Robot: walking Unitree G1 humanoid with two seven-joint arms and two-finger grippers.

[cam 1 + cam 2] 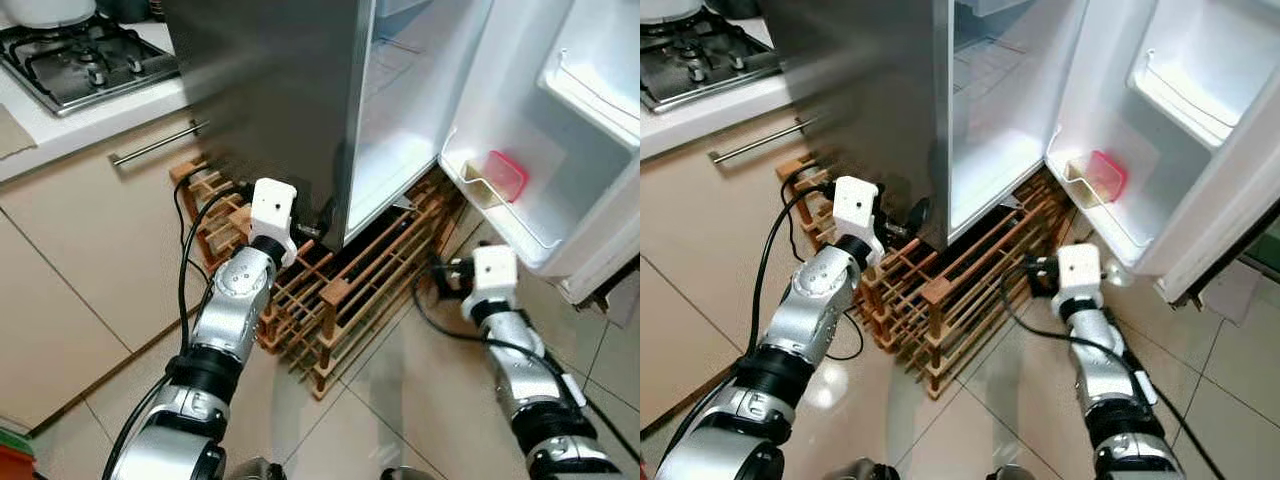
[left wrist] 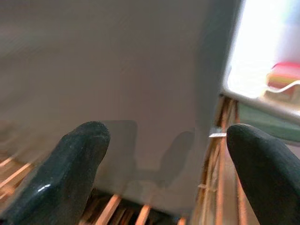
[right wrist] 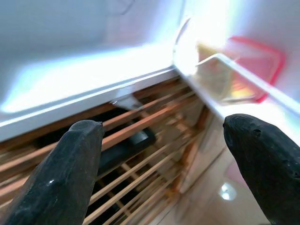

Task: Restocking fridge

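both grippers, left gripper [image 2: 159,164] and right gripper [image 3: 164,164], gape beside the open fridge door [image 1: 560,130].

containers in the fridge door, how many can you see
1: a red-lidded container sits in the lower shelf of the open fridge door. The upper door shelf looks bare, though part of it is out of frame.

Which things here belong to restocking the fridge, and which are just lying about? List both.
Job: fridge, its open door, red-lidded container on the door shelf, left gripper and right gripper, fingers apart, holding nothing.

Lying about: wooden rack under the fridge, gas hob, drawer handle.
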